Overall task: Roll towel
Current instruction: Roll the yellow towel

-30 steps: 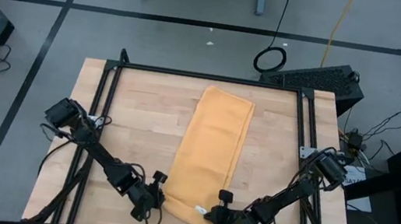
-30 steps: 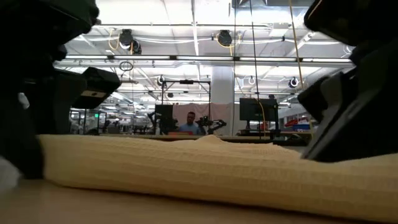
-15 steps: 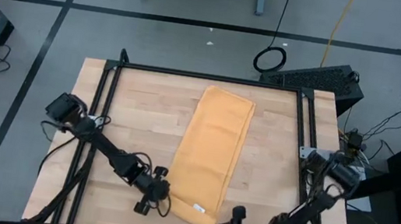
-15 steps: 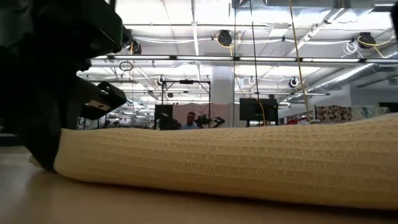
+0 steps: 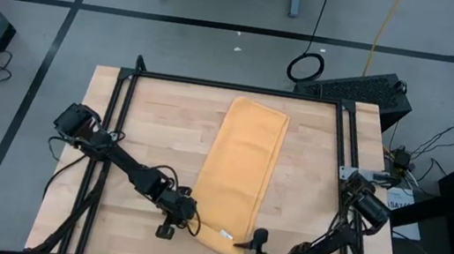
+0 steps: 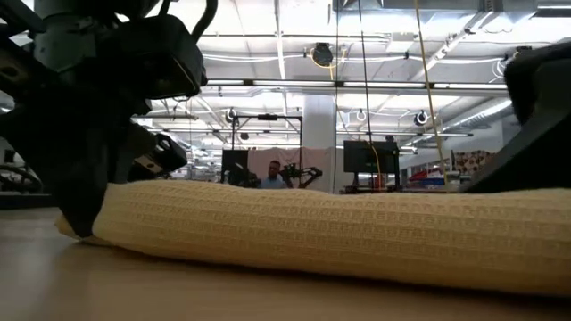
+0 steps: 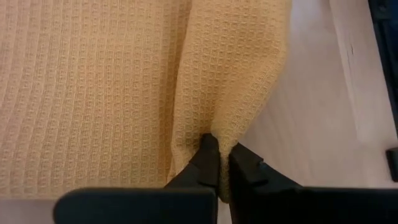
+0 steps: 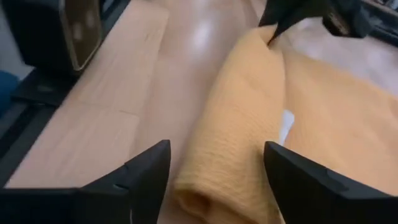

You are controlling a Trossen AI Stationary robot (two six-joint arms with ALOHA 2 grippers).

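The mustard-yellow towel (image 5: 239, 164) lies lengthwise on the wooden table (image 5: 156, 126), and its near end is turned over into a low roll (image 8: 230, 137) (image 6: 312, 236). A white tag (image 5: 227, 236) shows beside the roll. My left gripper (image 5: 186, 225) (image 7: 222, 163) is shut on the roll's left end. My right gripper (image 5: 248, 248) (image 8: 214, 174) stands open at the roll's right end, one finger on each side of it, apart from the cloth. My left gripper pinches a bunched fold of towel (image 7: 219, 127) at the roll's left end between its two fingers. The fingers come slanting down from the table's left. The cloth puckers toward the fingers, and this end (image 6: 94, 218) sits low on the table.
Black frame rails (image 5: 114, 120) (image 5: 351, 144) run along both sides of the table. A keyboard (image 5: 357, 87) lies off the table's right side. Bare wood flanks the towel on both sides. A person (image 6: 272, 174) sits far off in the room behind.
My right gripper has let go of the roll's right end, opened, drawn back toward the near right corner and come back to that end. My left gripper has edged toward the towel and holds the roll's left end. The roll stays on the table.
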